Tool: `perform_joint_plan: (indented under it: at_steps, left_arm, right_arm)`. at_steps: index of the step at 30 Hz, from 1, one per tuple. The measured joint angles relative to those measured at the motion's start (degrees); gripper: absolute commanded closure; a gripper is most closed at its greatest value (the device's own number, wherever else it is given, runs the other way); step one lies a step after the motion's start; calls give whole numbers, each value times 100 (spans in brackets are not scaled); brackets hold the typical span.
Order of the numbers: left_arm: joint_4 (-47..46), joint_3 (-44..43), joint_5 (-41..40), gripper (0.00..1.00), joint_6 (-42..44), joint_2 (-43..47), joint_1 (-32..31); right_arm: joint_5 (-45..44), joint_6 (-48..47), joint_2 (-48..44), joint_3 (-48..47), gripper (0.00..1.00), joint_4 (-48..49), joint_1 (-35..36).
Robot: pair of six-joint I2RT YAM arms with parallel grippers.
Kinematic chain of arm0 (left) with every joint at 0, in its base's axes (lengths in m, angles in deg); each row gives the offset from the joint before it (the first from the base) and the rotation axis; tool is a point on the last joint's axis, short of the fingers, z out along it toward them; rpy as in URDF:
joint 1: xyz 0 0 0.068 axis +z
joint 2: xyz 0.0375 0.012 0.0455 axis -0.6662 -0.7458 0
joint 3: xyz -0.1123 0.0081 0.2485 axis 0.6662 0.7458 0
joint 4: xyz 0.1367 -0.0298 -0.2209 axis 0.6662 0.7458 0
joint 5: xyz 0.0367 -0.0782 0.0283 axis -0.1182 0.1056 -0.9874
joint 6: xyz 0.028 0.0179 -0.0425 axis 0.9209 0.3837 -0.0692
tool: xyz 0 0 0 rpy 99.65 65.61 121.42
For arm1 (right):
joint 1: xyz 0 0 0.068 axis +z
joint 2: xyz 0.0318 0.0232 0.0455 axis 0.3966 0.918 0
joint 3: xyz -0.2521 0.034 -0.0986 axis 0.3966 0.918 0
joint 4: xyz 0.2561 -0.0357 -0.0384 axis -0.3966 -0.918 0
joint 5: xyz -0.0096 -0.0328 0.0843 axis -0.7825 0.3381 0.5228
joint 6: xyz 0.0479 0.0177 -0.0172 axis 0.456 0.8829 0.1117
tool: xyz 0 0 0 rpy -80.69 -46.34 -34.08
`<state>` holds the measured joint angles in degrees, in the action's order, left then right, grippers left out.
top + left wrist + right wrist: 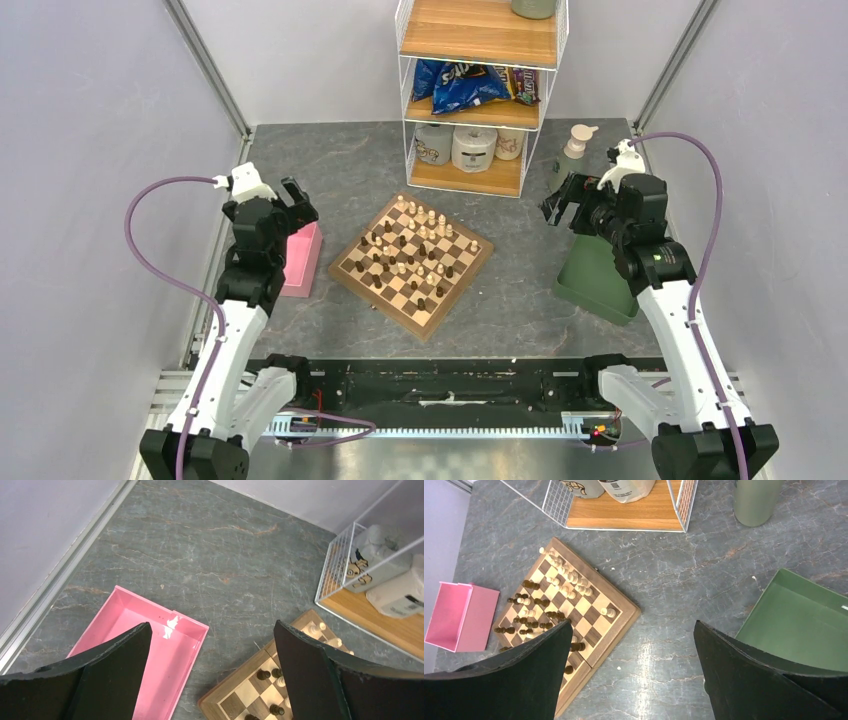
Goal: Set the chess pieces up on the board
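The board [411,264] sits cornerwise in the middle of the counter [510,290]. The chess pieces [405,250] are scattered over it, pale ones mostly toward 12 o'clock. At its 9 o'clock the left hand [299,204] hangs spread and empty above a pink box [301,262]. At 3 o'clock the right hand [561,200], likewise spread, hangs near a green tray [596,283].

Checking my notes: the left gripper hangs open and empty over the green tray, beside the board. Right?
No: the left gripper hangs open and empty over the pink tray, beside the board. The left wrist view shows it.
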<state>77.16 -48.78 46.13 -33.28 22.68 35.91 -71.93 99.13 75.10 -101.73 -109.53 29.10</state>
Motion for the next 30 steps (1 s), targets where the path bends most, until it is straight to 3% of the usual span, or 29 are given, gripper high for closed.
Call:
perform_joint_plan:
  at_steps: [5,11,14,18,24,30]
  left_arm:
    - [37,-33,-245,0,-280,4,7]
    - [625,-271,302,0,-483,350,0]
    - [1029,-369,431,0,-531,656,13]
    - [1552,-610,743,0,-466,699,13]
    - [2024,-542,824,1,-282,629,11]
    - [2315,-407,763,1,-247,719,11]
  right_arm:
    - [-46,-107,15,0,1,-149,0]
    - [-26,-146,249,-168,1,-341,13]
    - [-90,-254,511,-431,8,-509,188]
    - [-393,-433,1123,-1137,12,-929,949]
    - [-623,-476,1674,-1652,27,-1182,2015]
    - [-1034,-372,2358,-1915,30,-1294,3128]
